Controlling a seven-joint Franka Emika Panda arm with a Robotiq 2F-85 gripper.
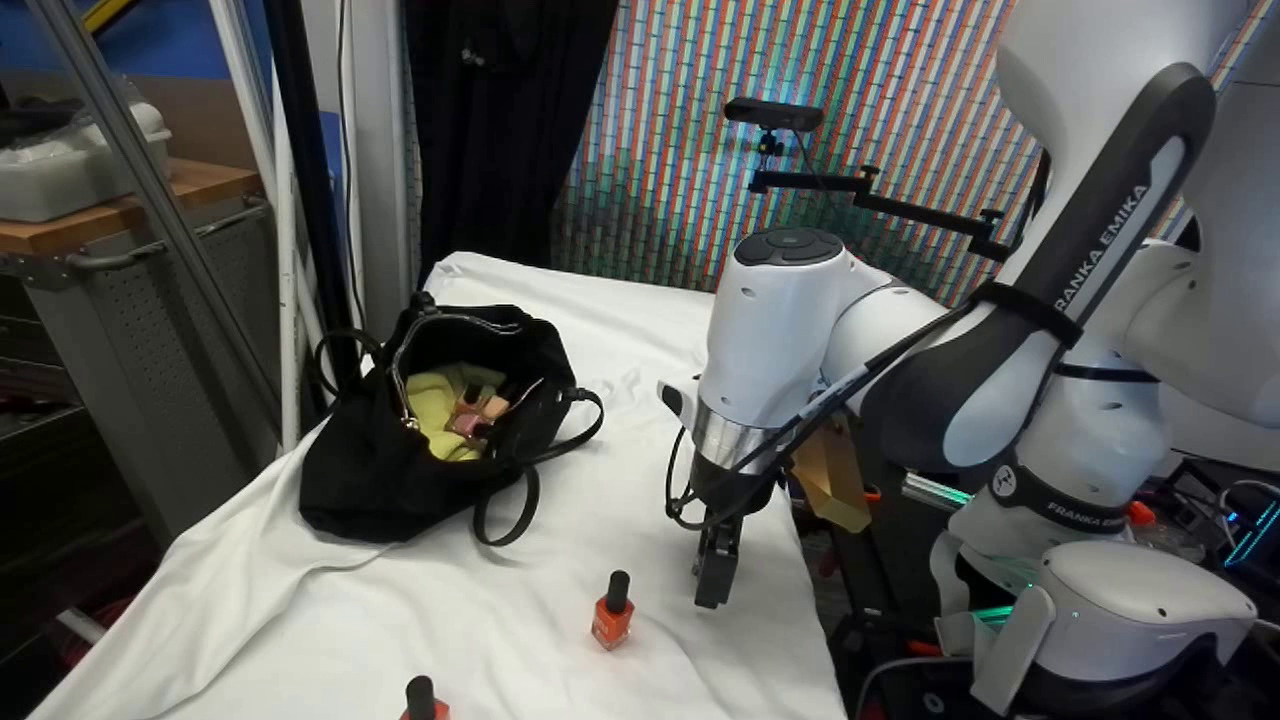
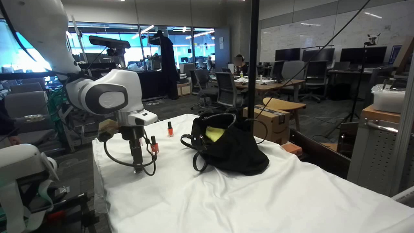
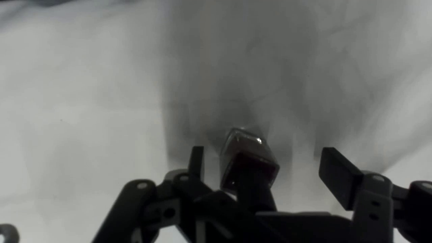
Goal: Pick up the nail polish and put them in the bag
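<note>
From an exterior view, your hand [image 1: 712, 598] hangs low over the white-covered tabletop [image 1: 330, 640], pointing down at the end of the arm [image 1: 765, 330]. You see it from the side here, so this angle alone can't tell you how far apart its fingers stand. To its left in this view, and apart from it, an orange-red nail polish bottle [image 1: 612, 625] stands upright. Another orange-red bottle [image 1: 427, 711] is cut off at the lower edge. The black bag [image 1: 370, 480] sits well apart from your hand, mouth open, with small pink and peach bottles [image 1: 467, 424] lying in its yellowish-green interior [image 1: 430, 400].

From an exterior view, your hand [image 2: 138, 171] is close to the tabletop; the nearer bottle [image 2: 155, 148] and the farther bottle [image 2: 170, 130], both orange-red, stand upright beyond it. The bag [image 2: 242, 149] is to their right, with a cardboard box [image 2: 273, 126] behind it.

In the wrist view, your hand is spread wide, its fingers [image 3: 339, 179] on either side of a dark red bottle [image 3: 249, 152]. White cloth shows between the glass and each fingertip, a narrower strip on the left, so you have no grip on it. Your hand partly hides the black cap [image 3: 253, 185].
</note>
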